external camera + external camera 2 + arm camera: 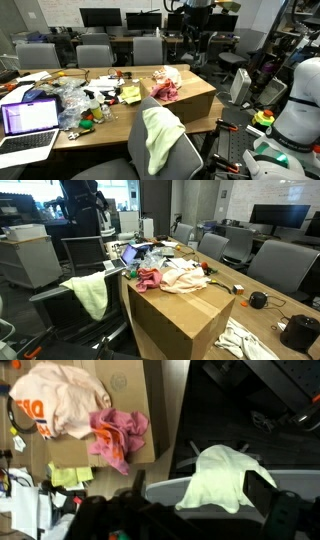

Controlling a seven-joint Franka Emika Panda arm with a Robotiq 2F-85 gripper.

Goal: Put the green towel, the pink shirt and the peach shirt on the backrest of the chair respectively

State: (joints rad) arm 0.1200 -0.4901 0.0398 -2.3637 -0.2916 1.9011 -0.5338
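Observation:
The pale green towel [225, 475] hangs over the backrest of the grey chair [165, 490]; it shows in both exterior views [158, 135] [92, 293]. The pink shirt [120, 435] [165, 90] [150, 278] lies crumpled on the cardboard box [130, 385]. The peach shirt [60, 400] [185, 275], with an orange print, lies next to it on the same box. My gripper [198, 490] is open and empty, high above the towel and chair. In an exterior view the arm [195, 30] stands raised above the chair.
The box [195, 100] sits on a long wooden table [100, 125] cluttered with a laptop [28, 118], plastic bags and small items. Office chairs [95, 52] line the far side. A white cloth [240, 340] lies beside the box. Equipment stands to the side [295, 100].

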